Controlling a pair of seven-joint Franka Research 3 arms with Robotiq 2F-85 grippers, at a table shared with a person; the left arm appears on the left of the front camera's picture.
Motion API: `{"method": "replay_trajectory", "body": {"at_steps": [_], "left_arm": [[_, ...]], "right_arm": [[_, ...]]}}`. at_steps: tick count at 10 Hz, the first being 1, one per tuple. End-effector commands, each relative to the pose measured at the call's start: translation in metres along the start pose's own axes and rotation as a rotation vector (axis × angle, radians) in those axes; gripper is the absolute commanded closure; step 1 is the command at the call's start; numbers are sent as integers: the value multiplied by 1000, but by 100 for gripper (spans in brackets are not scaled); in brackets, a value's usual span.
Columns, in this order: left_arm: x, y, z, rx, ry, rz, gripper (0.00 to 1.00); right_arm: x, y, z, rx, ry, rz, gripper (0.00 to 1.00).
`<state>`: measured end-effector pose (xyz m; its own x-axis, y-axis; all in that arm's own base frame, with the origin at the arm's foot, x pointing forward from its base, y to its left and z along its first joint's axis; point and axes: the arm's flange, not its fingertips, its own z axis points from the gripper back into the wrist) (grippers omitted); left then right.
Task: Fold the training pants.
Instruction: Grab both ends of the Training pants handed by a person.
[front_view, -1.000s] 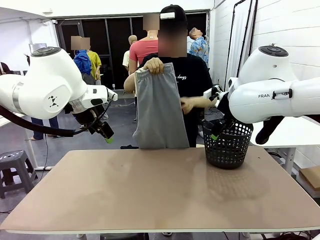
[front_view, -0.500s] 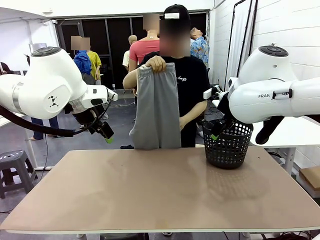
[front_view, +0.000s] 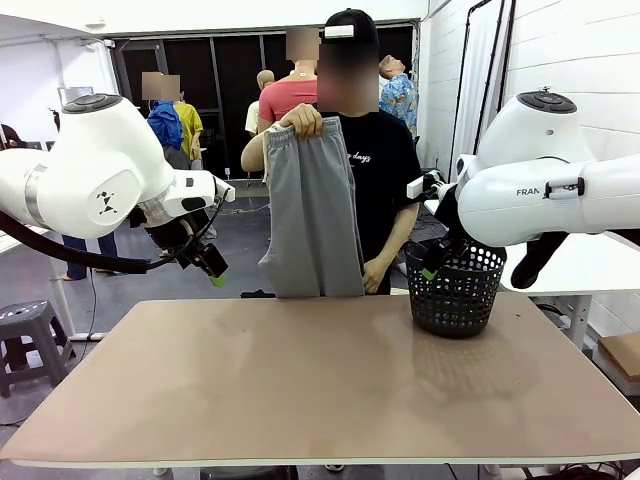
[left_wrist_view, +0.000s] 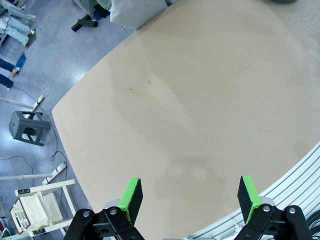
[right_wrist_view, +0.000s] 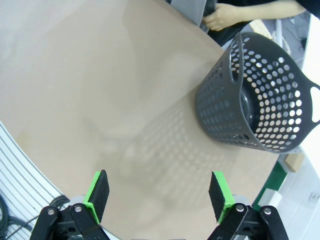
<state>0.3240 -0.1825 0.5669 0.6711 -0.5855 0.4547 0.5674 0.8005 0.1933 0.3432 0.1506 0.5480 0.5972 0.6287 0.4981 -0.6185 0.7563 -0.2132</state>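
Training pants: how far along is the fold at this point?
Nothing looks done yet. In hand: a person's hand holds the training pants up by the waistband, hanging at the far edge of the table. Remaining: laying them down and folding; the left gripper and right gripper hover open, empty.

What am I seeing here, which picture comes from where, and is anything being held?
Two white robot arms flank a table. The wide picture looks from between them across to a person. The other two come from a camera on each wrist, looking down past green-padded fingers: the left gripper and the right gripper, both open, holding nothing. A black mesh basket stands on the table by the right arm. The person's hand holds the grey training pants up by the waistband, at the far side.
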Motion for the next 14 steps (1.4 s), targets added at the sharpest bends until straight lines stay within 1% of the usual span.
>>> {"method": "replay_trajectory", "body": {"at_steps": [1,14], "left_arm": [[0,1,0,0,-6,-3,0],[0,1,0,0,-6,-3,0]], "right_arm": [[1,0,-2,2,-5,1,0],[1,0,-2,2,-5,1,0]]}}
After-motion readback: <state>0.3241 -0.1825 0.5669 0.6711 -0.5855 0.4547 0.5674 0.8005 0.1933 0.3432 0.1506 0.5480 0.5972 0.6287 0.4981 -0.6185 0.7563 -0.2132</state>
